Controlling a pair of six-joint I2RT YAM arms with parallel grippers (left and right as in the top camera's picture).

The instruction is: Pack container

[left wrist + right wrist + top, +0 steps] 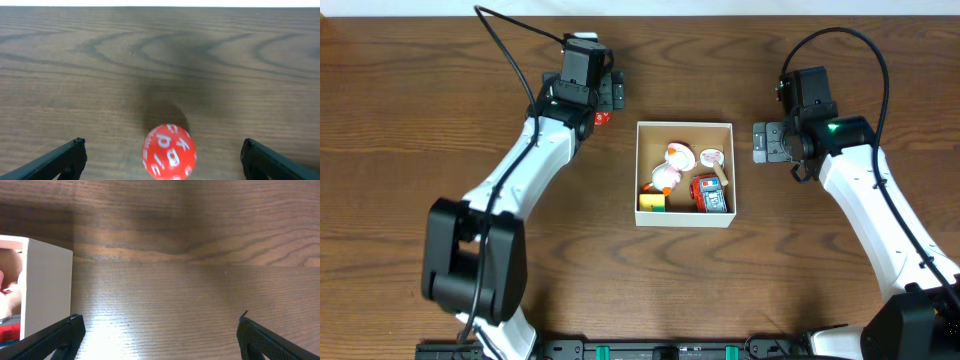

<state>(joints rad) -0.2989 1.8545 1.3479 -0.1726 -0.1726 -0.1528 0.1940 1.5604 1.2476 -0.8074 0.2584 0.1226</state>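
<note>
The wood table bears the container and 1 red ball.

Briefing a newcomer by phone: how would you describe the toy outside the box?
Find the white-walled container mid-table. Left of its far corner, beneath the open left gripper, lies a red ball. Alone outside, it is covered in white letters.

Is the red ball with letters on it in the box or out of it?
Out. The red ball sits on the wooden table, apart from the container, not inside its walls.
</note>
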